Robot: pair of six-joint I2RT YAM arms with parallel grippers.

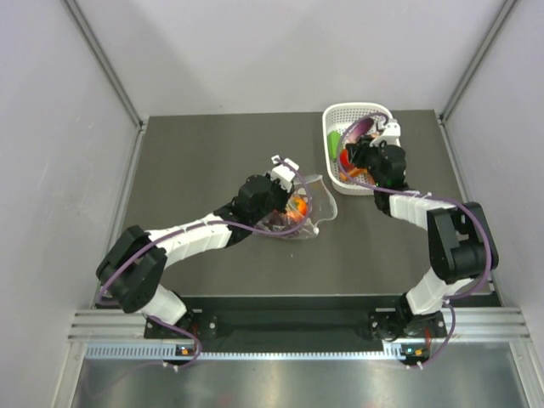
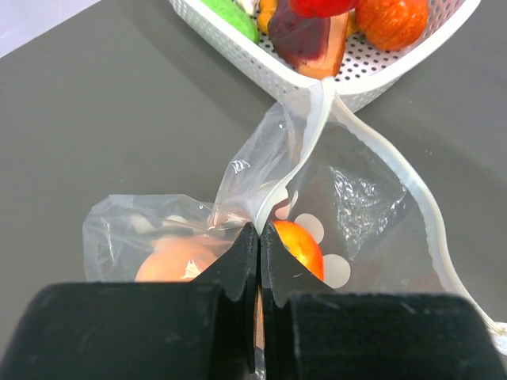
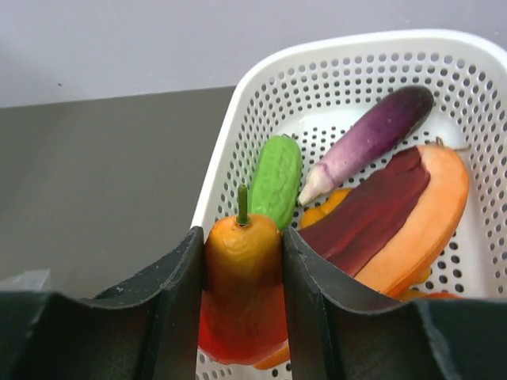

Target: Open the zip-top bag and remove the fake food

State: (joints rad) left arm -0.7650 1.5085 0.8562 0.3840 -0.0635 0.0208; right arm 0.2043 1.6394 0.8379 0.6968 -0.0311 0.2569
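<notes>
Dark grey matte table (image 1: 204, 161), pale grey walls (image 1: 255, 51) on three sides. One zip-top bag (image 1: 316, 211) mid-table, mouth open toward the one white basket (image 1: 333, 119). Two fruits in the bag: peach-orange fruit (image 2: 170, 265), red-orange fruit (image 2: 301, 245). Left hand (image 2: 259, 237) pinched tight on the bag film. Right hand (image 3: 243, 237) clamps one yellow-orange stemmed fruit (image 3: 242, 269) over the basket. The basket holds one eggplant (image 3: 372, 138) and one green vegetable (image 3: 276, 178).

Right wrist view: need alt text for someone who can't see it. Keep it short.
Two dark jaws clamp a yellow-orange fruit with a green stem, held over a white basket. In the basket lie a green vegetable, a purple eggplant and an orange slice with a dark red face; grey table shows at left.
</notes>
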